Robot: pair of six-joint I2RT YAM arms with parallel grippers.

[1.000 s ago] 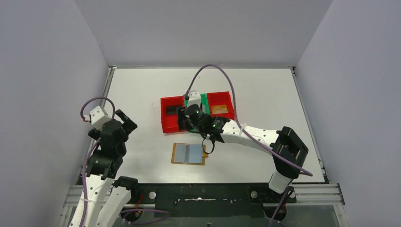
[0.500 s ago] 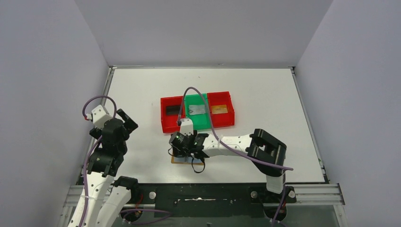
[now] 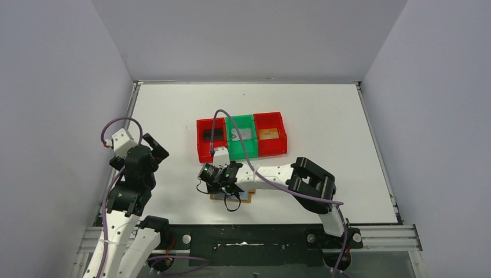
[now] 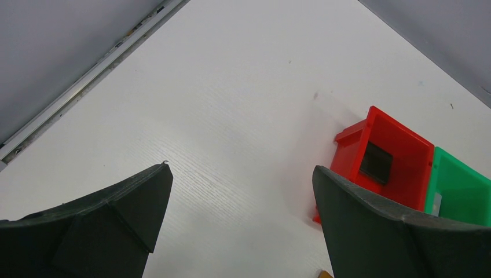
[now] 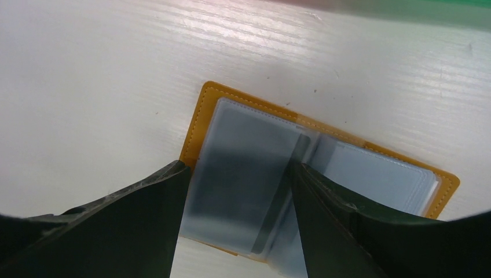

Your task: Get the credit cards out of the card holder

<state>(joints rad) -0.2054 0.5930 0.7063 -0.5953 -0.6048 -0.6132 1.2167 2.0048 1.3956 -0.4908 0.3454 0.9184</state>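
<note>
I see the right end effector [image 5: 238,174] spread wide over the open card holder [image 5: 200,110] on the white tabletop [image 5: 87,87], its fingers [image 5: 145,220] flanking one blue-grey sleeve [image 5: 243,156].

Bins: three in a row at centre frame: left red bin [image 3: 200,140], green bin [image 3: 242,150], right red bin [image 3: 271,149]. Credit cards: three, one per bin: black card [image 3: 212,135], silver-grey card [image 3: 242,134], orange-brown card [image 3: 268,134]. Card holder [image 5: 249,174]: one, lower centre. Arms: two.

On the tabletop [image 3: 324,104] the left bin [image 3: 205,155], middle bin [image 3: 243,120] and right bin [image 3: 271,150] touch in a row, each holding a card [image 3: 268,134]. Before them the card holder [image 5: 359,171] lies open under the right end effector [image 5: 238,174]. The left end effector [image 4: 240,169] hangs well apart, leftward.
</note>
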